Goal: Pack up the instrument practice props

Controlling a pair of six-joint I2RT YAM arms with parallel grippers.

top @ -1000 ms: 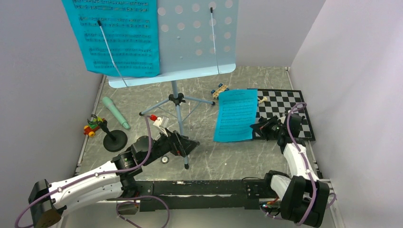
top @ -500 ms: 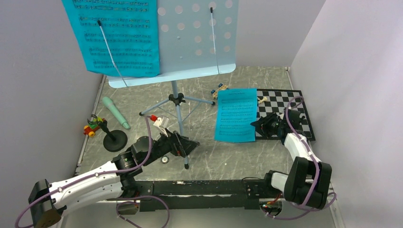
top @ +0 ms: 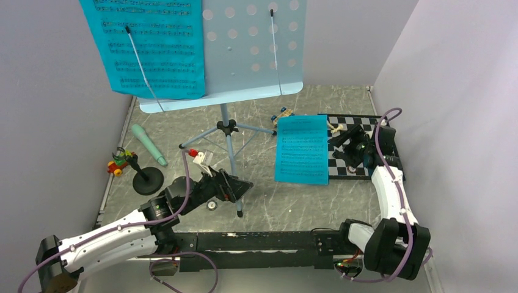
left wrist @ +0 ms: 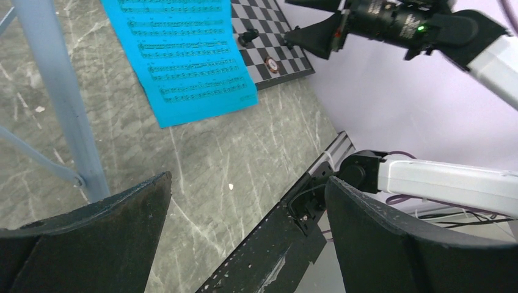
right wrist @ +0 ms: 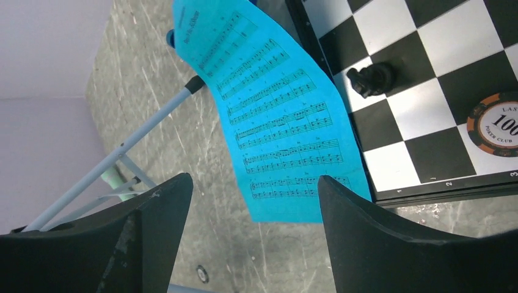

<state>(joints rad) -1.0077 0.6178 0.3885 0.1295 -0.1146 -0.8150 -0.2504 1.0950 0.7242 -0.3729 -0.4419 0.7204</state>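
The pale-blue music stand point(top: 253, 55) rises at the back centre on its tripod point(top: 227, 131), with one turquoise music sheet point(top: 146, 49) on its perforated tray. A second sheet point(top: 300, 149) lies flat on the table, its right edge on the chessboard point(top: 382, 131). The mint-green microphone point(top: 148, 144) lies at the left, next to the black round-based stand point(top: 146, 180). My right gripper point(top: 339, 146) hovers open over the board's left part, just right of the flat sheet point(right wrist: 275, 116), holding nothing. My left gripper point(top: 244, 186) is open and empty by the tripod's near leg point(left wrist: 58, 97).
On the chessboard point(right wrist: 452, 43) are a black piece point(right wrist: 372, 79) and a poker chip point(right wrist: 495, 125). Small toy cars sit at the left point(top: 117, 163) and behind the flat sheet point(top: 282, 115). White walls close in on both sides and at the back.
My right gripper has opened, let go of the flat sheet's right edge, and pulled up and back over the chessboard. The sheet still lies in nearly the same place. The left arm shifted only slightly.
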